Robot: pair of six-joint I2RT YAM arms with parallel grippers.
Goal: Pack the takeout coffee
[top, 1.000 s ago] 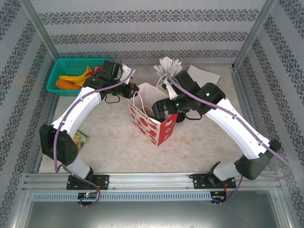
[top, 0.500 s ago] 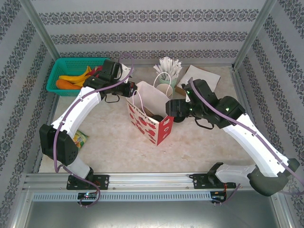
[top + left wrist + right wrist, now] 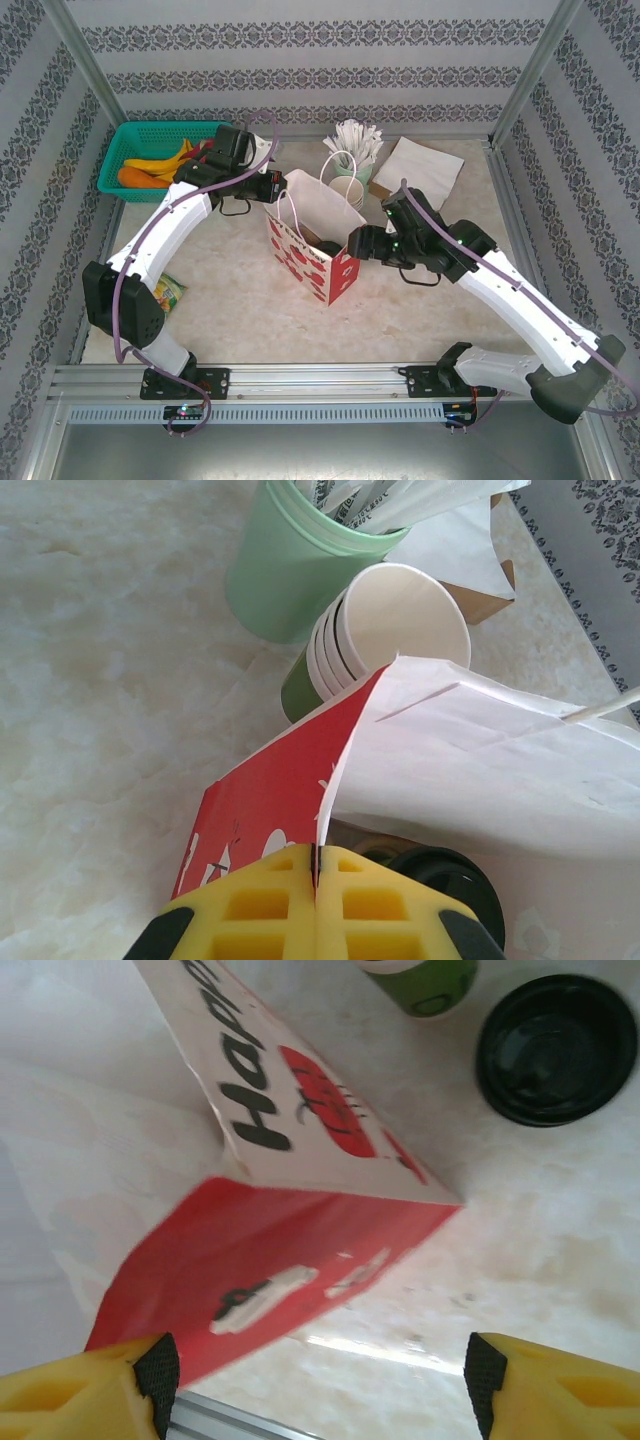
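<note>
Your right tool (image 3: 320, 1370), spread and empty, is beside the red-and-white paper bag (image 3: 300, 1250) that your left tool (image 3: 315, 875) is pinching open; the round black plastic lid (image 3: 555, 1048) is lying unpacked.

A red-and-white paper bag (image 3: 310, 240) stands open on the desk (image 3: 250, 310). A mint cup of straws (image 3: 347, 172) is behind it, a teal basket (image 3: 128, 150) far left.

The bag (image 3: 320, 1235) is matt paper, red and white. The lid (image 3: 556, 1048) beside it is glossy black plastic. The table (image 3: 110, 700) looks smooth, faintly shiny, marble-like.
</note>
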